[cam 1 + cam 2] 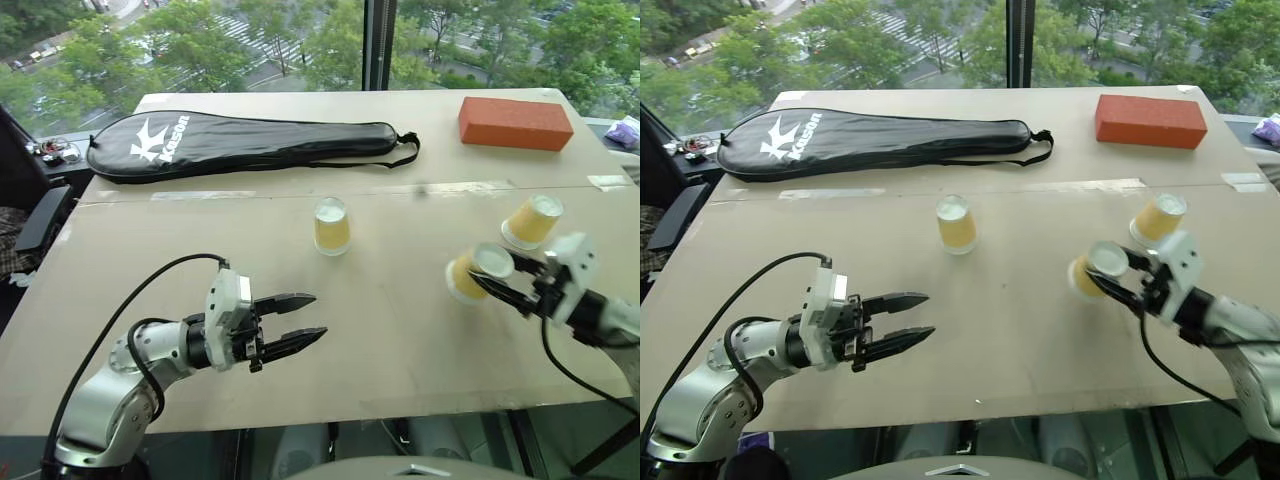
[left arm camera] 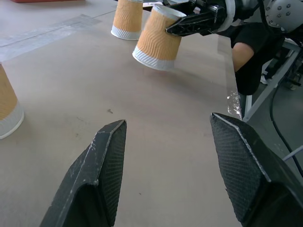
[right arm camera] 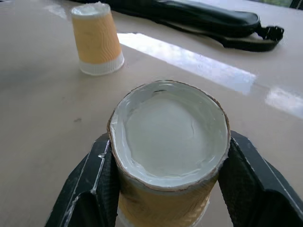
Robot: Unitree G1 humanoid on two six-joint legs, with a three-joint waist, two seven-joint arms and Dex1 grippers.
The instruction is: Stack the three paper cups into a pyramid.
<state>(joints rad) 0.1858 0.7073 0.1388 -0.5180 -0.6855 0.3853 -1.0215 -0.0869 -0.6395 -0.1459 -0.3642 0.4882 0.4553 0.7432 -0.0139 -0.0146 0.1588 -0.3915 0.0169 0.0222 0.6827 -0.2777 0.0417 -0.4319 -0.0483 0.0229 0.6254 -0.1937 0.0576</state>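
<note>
Three yellow-orange paper cups with white rims are on or over the tan table [image 1: 400, 340]. One cup [image 1: 331, 226] stands upside down at the middle. A second cup [image 1: 531, 220] stands upside down at the far right. The third cup [image 1: 462, 277] is tilted, base toward me, with my right gripper [image 1: 487, 278] shut on it just left of the second cup. From the right wrist, the black fingers [image 3: 90, 189] press both sides of this cup [image 3: 168, 127]. My left gripper [image 1: 318, 315] is open and empty near the front left, pointing toward the held cup [image 2: 158, 40].
A black racket bag [image 1: 240, 145] lies across the back left of the table. An orange-red brick [image 1: 515, 122] sits at the back right. A taped seam [image 1: 200, 195] runs across the table behind the cups. The table's right edge is close to my right arm.
</note>
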